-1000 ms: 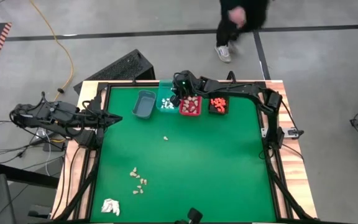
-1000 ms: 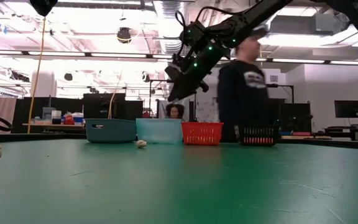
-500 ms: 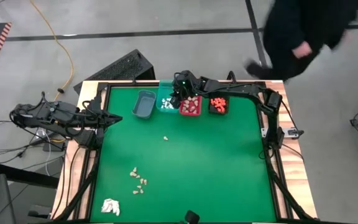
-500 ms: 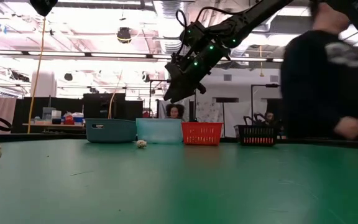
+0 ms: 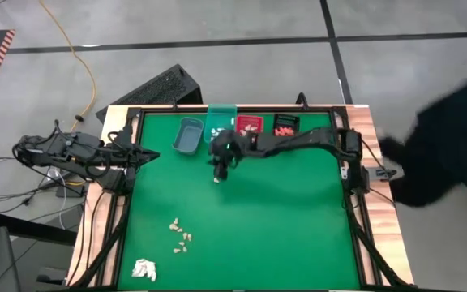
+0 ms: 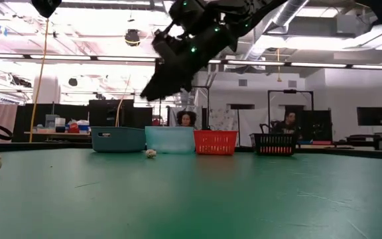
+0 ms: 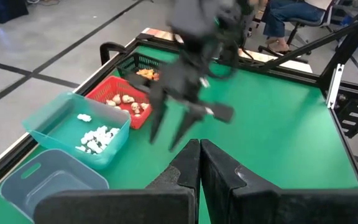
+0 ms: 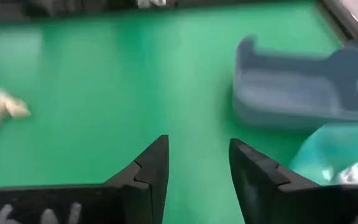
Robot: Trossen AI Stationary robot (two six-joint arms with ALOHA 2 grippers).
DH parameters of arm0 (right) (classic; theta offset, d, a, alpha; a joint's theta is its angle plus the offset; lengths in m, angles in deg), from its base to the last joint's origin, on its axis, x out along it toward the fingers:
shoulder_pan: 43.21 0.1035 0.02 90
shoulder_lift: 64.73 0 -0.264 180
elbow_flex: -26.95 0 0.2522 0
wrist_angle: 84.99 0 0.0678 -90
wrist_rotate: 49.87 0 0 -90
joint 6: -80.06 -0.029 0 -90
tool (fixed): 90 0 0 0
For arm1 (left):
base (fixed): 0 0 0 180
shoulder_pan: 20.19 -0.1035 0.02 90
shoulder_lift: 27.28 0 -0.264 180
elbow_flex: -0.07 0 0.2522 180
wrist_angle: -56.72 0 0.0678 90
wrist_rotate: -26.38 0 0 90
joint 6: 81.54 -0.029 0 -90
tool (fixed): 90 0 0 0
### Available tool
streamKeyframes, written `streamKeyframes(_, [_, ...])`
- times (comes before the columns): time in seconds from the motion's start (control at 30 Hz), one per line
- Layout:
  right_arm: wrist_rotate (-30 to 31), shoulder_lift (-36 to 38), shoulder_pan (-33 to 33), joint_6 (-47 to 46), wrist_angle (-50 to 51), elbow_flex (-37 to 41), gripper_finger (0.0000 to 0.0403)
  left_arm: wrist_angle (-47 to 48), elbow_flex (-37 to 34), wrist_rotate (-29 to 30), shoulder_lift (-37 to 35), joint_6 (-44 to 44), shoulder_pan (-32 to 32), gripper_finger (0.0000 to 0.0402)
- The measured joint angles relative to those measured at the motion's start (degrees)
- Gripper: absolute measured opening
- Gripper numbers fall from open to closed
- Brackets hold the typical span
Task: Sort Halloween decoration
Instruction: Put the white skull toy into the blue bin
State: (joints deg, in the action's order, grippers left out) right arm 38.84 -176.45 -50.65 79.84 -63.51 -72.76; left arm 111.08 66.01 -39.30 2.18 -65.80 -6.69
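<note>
- at the near edge of the green worktop (image 5: 282, 219) lies one white papery wad (image 5: 143, 269), alone near the left corner.
- a little farther in sits a cluster of pale beige halloween decoration pieces (image 5: 180, 235), about eight or nine, lying close together on the bare green.
- near the middle, one single pale piece (image 5: 216, 180) lies by itself, just under the right tool (image 5: 220, 169).
- the right tool hangs above the worktop with its two fingers (image 8: 154, 163) spread apart and nothing between them.
- the left tool (image 7: 199, 163) waits just inside the worktop's left edge, clenched, its fingers pressed together on nothing.
- at the far edge four small bins stand in a row.
- the grey bin (image 5: 188, 135) shows nothing inside.
- the teal bin (image 7: 82, 124) holds a pile of white pieces (image 7: 98, 138), too many and too small to count.
- the red bin (image 7: 118, 101) holds beige pieces, roughly eight.
- the black bin (image 5: 286, 124) holds orange pieces; their number cannot be told.
- no readable writing shows on any bin.
- beyond the worktop, a person in dark clothing (image 5: 448, 150) passes on the right, and two seated people (image 6: 288, 121) show far back in the room.
</note>
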Motion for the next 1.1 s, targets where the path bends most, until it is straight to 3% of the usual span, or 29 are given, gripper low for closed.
streamKeyframes(0.33, [3.51, -6.45, 6.02, -4.76, -1.99, 0.06, 0.0146, -0.05, 0.00, -0.04, 0.02, 0.26, 0.02, 0.0000])
streamKeyframes(0.6, [8.75, -5.75, 6.41, -9.10, -2.70, 4.74, 0.0145, 0.00, 0.00, -0.09, 0.02, 1.38, 0.02, 0.0000])
streamKeyframes(0.83, [9.51, 1.04, 6.71, -9.89, -8.45, 12.13, 0.0145, 0.23, 0.00, 0.21, 0.12, 0.34, 0.02, 0.0000])
streamKeyframes(1.1, [11.99, -2.11, 9.20, -9.11, -22.77, 15.18, 0.0143, -0.78, 0.00, 0.39, 0.11, -0.04, 0.02, 0.0000])
